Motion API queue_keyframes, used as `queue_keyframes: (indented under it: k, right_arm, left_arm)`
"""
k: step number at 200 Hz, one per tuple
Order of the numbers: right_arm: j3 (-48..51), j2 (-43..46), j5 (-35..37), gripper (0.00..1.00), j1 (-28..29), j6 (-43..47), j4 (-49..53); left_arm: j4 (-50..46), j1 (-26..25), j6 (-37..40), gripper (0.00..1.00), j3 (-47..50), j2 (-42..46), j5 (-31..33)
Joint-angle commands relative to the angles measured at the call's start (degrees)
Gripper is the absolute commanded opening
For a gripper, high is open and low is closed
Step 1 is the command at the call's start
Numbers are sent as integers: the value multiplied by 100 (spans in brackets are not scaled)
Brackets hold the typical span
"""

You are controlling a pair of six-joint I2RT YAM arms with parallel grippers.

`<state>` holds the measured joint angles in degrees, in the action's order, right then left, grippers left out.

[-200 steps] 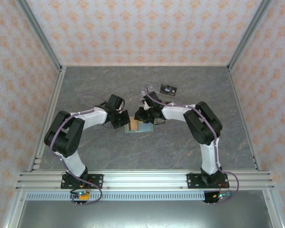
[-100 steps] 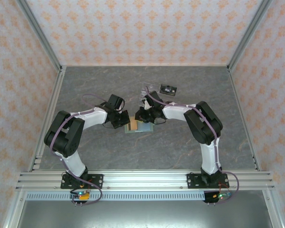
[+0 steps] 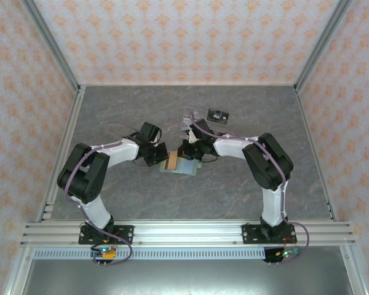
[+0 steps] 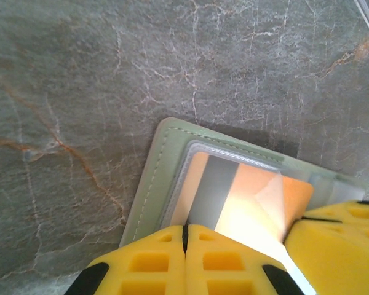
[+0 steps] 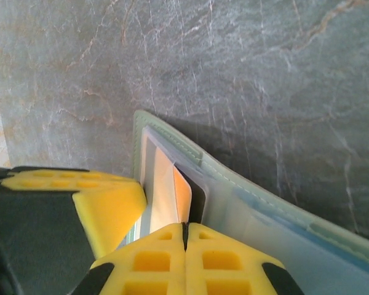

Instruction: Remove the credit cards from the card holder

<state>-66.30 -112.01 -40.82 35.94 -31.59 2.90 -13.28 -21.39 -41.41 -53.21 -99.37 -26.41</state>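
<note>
Soft matt stitched card holder (image 4: 149, 184), glossy card (image 4: 252, 203)

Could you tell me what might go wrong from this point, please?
1. The left gripper and right gripper, both shut, crowd the orange card; their fingers could collide.
2. The card holder looks soft, so it may lift with the card instead of releasing it.

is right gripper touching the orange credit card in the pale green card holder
Touching: right wrist view shows right gripper shut on the orange credit card.
</note>
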Motion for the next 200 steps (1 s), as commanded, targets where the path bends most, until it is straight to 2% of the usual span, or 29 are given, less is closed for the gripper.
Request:
queue_keyframes:
  k: [1, 67, 93, 112, 200]
  right_arm:
    - [124, 295, 30, 0, -119, 128, -211]
    - [124, 243, 48, 0, -156, -79, -213]
    - [-83, 85, 78, 17, -130, -293, -21]
    - [-223, -28, 171, 21, -104, -335, 172]
    - [-594, -429, 115, 21, -56, -374, 300]
  left_arm:
    - [-557, -33, 168, 8, 109, -68, 441]
    - [-545, -24, 177, 8, 96, 39, 382]
    - [-498, -23, 173, 8, 137, -84, 353]
    - [-452, -19, 158, 8, 184, -125, 345]
    - [-404, -23, 177, 3, 269, -205, 374]
